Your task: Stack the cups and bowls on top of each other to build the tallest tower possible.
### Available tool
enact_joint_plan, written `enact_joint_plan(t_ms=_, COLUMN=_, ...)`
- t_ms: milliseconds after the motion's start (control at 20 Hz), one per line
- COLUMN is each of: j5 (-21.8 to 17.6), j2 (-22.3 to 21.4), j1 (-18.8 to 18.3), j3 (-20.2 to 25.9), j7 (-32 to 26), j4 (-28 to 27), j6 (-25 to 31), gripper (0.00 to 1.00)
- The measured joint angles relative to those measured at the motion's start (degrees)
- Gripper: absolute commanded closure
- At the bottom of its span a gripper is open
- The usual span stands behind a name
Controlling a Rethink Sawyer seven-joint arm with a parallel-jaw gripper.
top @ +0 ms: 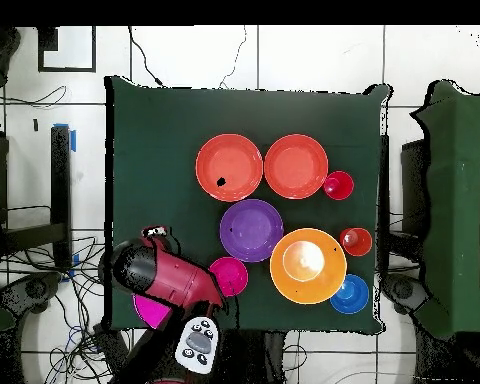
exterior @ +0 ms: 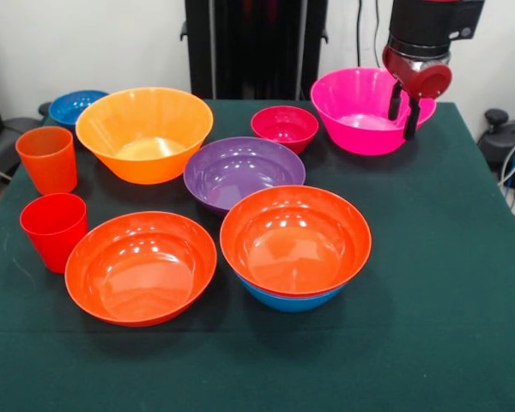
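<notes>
The gripper is hanging in front of the large pink bowl at the table's far corner, its two black fingers fully spread and pinching nothing, their tips sitting short of the bowl's rim. The tower is standing near the table's middle front and is consisting so far of one wide red-orange bowl nested in the medium blue bowl. The second wide red-orange bowl is lying just beside it, with the purple bowl behind, the small magenta bowl next to the pink one, and the large yellow-orange bowl, small blue bowl and both cups, ribbed orange and smooth red, lying to the side. Judged risks: a thin glossy rim is likely slipping from a shallow pinch, and the pink bowl, being wider than the tower's top, is likely tipping or knocking the magenta bowl in transit.
</notes>
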Motion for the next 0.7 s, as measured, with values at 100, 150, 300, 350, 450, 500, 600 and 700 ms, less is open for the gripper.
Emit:
enact_joint_plan(t_ms=100, j5=0.0, j2=-0.2, j1=0.0, j3=0.1, j7=0.0, j4=0.6, j6=0.0, gripper=0.00)
enact_joint_plan(t_ms=150, j5=0.0, j2=-0.3, j1=0.0, j3=0.1, j7=0.0, j4=0.8, j6=0.0, gripper=0.00)
enact_joint_plan(t_ms=300, j5=0.0, j2=-0.8, j1=-0.5, j3=0.7, j7=0.0, j4=2.0, j6=-0.2, gripper=0.00)
enact_joint_plan(t_ms=350, j5=0.0, j2=-1.1, j1=-0.9, j3=1.1, j7=0.0, j4=2.5, j6=-0.4, gripper=0.00)
enact_joint_plan(t_ms=450, j5=0.0, j2=-1.5, j1=-1.4, j3=1.6, j7=0.0, j4=3.2, j6=-0.8, gripper=0.00)
enact_joint_plan(t_ms=500, j5=0.0, j2=-1.7, j1=-2.0, j3=2.0, j7=0.0, j4=3.6, j6=-1.2, gripper=0.00)
enact_joint_plan(t_ms=600, j5=0.0, j2=-2.0, j1=-3.0, j3=2.8, j7=0.0, j4=4.3, j6=-1.9, gripper=0.00)
enact_joint_plan(t_ms=700, j5=0.0, j2=-2.4, j1=-4.5, j3=3.8, j7=0.0, j4=5.2, j6=-2.9, gripper=0.00)
